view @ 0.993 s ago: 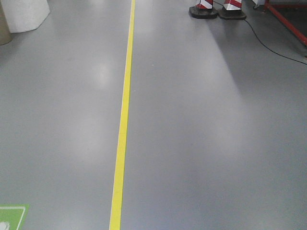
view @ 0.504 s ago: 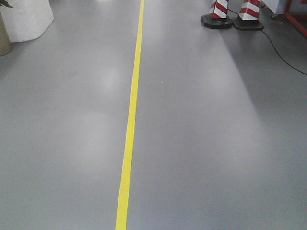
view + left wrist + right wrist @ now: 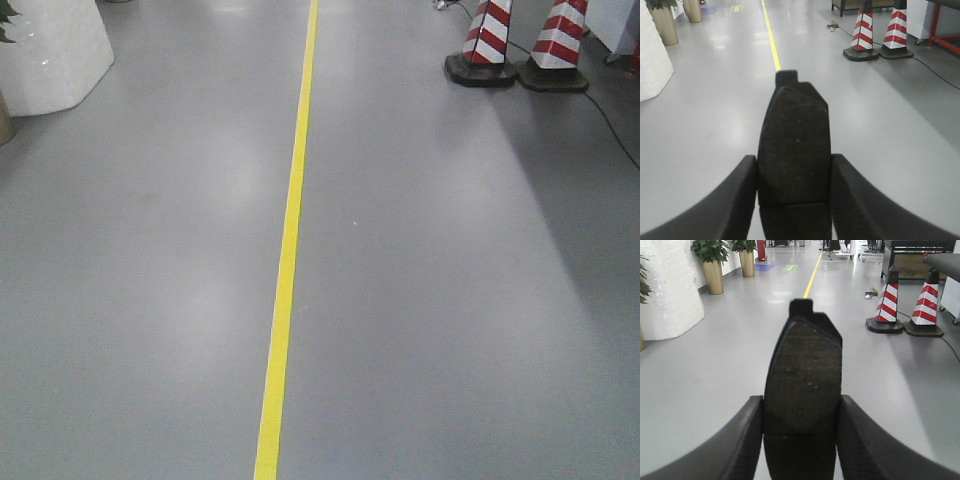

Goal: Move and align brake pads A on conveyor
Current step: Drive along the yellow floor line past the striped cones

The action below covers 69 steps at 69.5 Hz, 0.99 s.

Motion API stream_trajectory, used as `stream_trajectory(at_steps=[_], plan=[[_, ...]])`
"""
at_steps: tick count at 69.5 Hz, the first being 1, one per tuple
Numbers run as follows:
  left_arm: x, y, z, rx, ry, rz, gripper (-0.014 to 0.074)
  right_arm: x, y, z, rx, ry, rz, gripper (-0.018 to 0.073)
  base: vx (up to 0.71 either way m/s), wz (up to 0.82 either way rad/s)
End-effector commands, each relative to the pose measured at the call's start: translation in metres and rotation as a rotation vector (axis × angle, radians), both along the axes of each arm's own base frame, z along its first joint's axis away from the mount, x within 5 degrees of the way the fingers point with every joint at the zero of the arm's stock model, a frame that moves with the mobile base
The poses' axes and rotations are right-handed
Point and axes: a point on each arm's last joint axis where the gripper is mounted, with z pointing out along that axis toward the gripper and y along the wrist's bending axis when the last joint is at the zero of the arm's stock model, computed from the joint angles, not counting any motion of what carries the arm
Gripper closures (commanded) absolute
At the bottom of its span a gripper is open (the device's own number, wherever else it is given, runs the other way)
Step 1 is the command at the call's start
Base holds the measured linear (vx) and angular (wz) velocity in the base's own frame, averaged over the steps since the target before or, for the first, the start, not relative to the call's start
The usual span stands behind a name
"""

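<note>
You have the left gripper pointing forward over the glossy grey floor, closed and empty; the right gripper, posed alike, is closed and empty too.

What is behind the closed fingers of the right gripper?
Behind the closed fingers of the right gripper: grey floor, a yellow line and two striped cones off to the right. The fingers hide the floor and the line's near stretch straight ahead.
</note>
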Motion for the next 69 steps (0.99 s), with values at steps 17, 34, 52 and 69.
stream_trajectory(at_steps=[17, 34, 52, 69], plan=[[0.0011, -0.0008, 0.0172, -0.024, -0.109, -0.007, 0.0602, 0.0000, -0.0003, 0.0188, 0.005, -0.122, -0.004, 0.0569, 0.73, -0.01], [0.0011, -0.0008, 0.0172, -0.024, -0.109, -0.007, 0.0602, 0.0000, -0.0003, 0.0187, 0.005, -0.121, -0.004, 0.0569, 0.77, -0.08], [0.0011, -0.0008, 0.0171, -0.024, -0.108, -0.007, 0.0602, 0.0000, -0.0003, 0.0187, 0.005, -0.122, -0.004, 0.0569, 0.79, -0.07], [0.0011, -0.0008, 0.0172, -0.024, -0.109, -0.007, 0.0602, 0.0000, -0.0003, 0.0187, 0.005, -0.121, -0.004, 0.0569, 0.81, -0.07]])
